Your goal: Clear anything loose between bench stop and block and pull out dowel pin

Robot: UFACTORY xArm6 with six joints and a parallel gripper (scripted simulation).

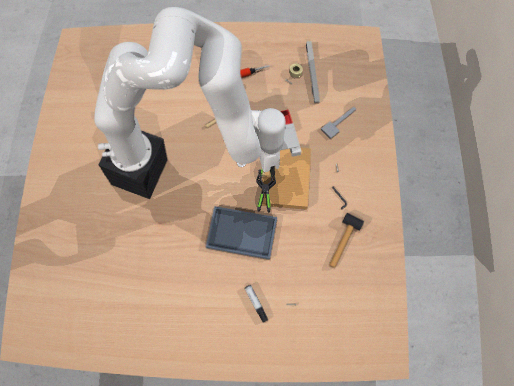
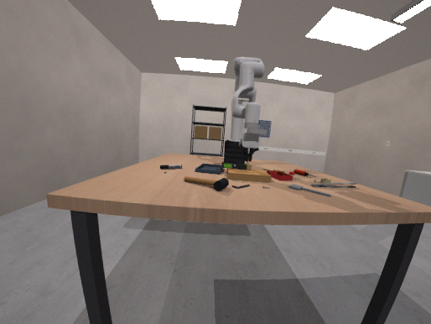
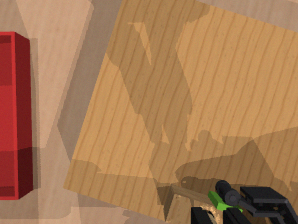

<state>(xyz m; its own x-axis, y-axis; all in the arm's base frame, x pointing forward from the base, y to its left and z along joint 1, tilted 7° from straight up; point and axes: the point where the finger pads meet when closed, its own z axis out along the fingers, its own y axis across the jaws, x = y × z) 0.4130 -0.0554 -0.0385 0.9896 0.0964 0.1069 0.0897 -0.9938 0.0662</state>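
The bench board (image 1: 292,177) lies flat on the table, right of the arm; it fills most of the wrist view (image 3: 190,105). A spring clamp (image 1: 265,194), black with green handles, sits at the board's left edge and also shows in the wrist view (image 3: 240,199). My gripper (image 1: 267,175) points straight down and is open at the small wooden block, beside the clamp's jaws. The small wooden block and the bench stop are partly hidden under my wrist and the clamp. A small pale wooden peg (image 1: 210,122) lies on the table left of my forearm.
A grey tray (image 1: 242,232) stands just in front of the board. A red bin (image 3: 14,115) is behind it. A hammer (image 1: 346,237), a hex key (image 1: 339,197), a scraper (image 1: 337,123), a metal bar (image 1: 312,71), a screwdriver (image 1: 252,71) and a marker (image 1: 256,302) lie around.
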